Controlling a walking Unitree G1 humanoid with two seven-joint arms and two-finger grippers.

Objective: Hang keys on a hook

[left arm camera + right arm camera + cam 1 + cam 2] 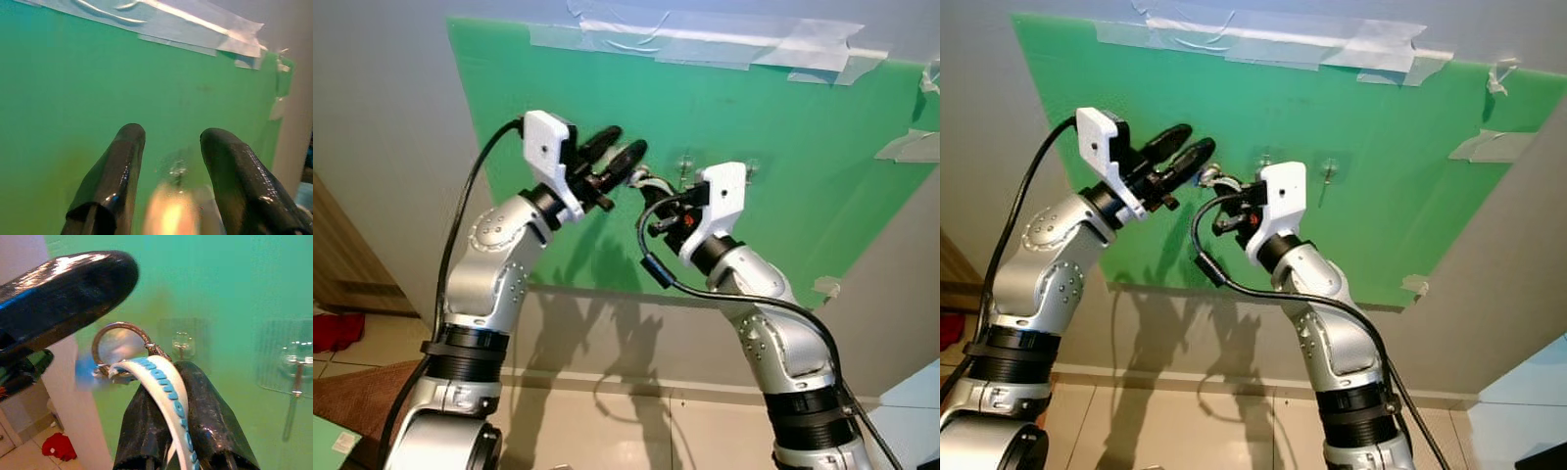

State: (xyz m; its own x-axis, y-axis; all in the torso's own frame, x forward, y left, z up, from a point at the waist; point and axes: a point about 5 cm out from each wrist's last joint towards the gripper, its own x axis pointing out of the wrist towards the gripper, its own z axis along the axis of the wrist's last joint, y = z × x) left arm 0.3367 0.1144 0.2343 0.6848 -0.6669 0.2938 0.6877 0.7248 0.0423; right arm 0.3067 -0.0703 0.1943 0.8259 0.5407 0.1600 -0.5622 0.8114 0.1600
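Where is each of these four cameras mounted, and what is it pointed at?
Left and right eye: on the head, facing the green board; both arms raised.
Left wrist: along the open left gripper toward the board.
Right wrist: along the right gripper, shut on the strap with its key ring, near two hooks.
All share the board.

We see a grey wall (pixel 401 108) across the frame, with a green board (pixel 783 166) taped to it along its upper edge by strips of clear tape (pixel 705 39). More tape (pixel 911 147) holds the board's right side. At the bottom lies a pale tiled floor (pixel 636 431), where shadows fall. At lower left we see a wooden door (pixel 342 255), something red (pixel 337 331) on the floor and a brown mat (pixel 362 392).
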